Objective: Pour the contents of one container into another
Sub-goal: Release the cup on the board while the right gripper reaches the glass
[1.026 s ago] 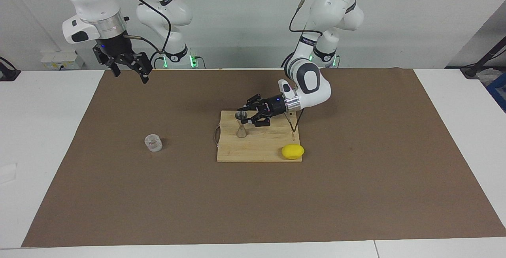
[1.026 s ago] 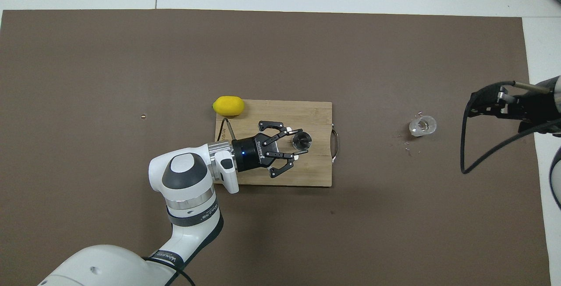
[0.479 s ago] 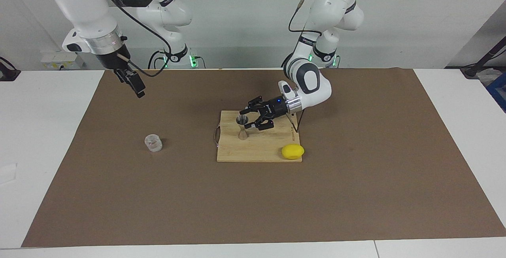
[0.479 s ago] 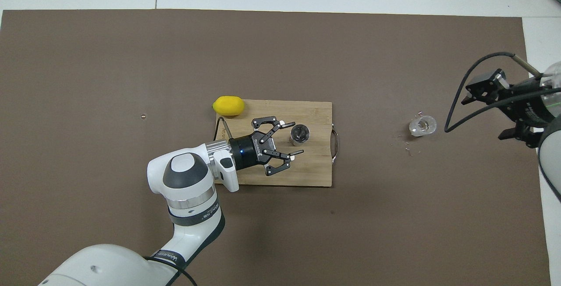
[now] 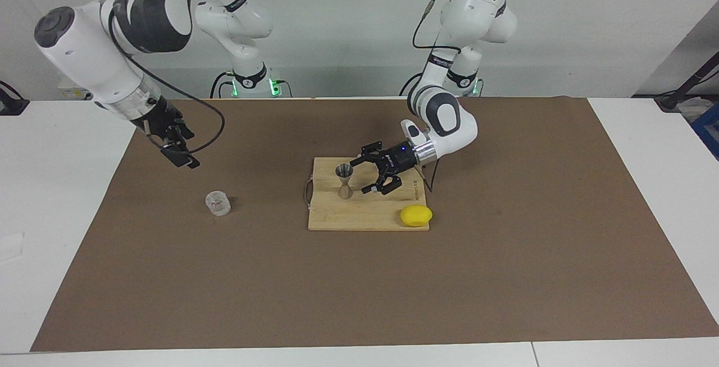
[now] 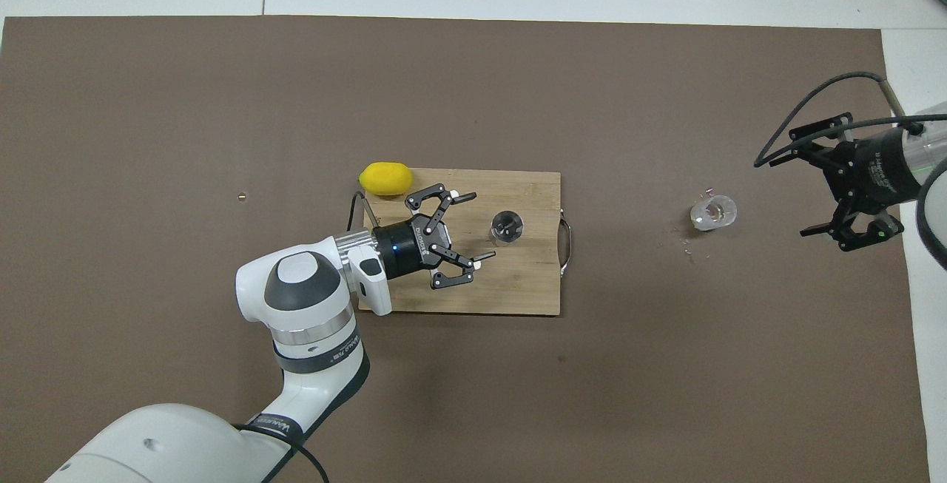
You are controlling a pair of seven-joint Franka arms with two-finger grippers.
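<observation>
On the bamboo cutting board (image 5: 371, 218) at the middle of the bench (image 5: 505, 277) I log one silvery hourglass jigger (image 5: 344, 181), upright, unheld. My left pincer (image 5: 372, 175) hangs low over the board just beside the jigger, toward the left arm's end, its fingers spread wide and gripping nothing; a gap shows between them and the jigger. One lemon (image 5: 416, 216) rests at the board's corner farther from the robots, touching its edge. One clear textured glass cup (image 5: 218, 203) stands on the brown mat (image 5: 359, 299), well apart from the board, toward the right arm's end. My right pincer (image 6: 814, 186) hovers over the mat near the cup, fingers apart and empty.
</observation>
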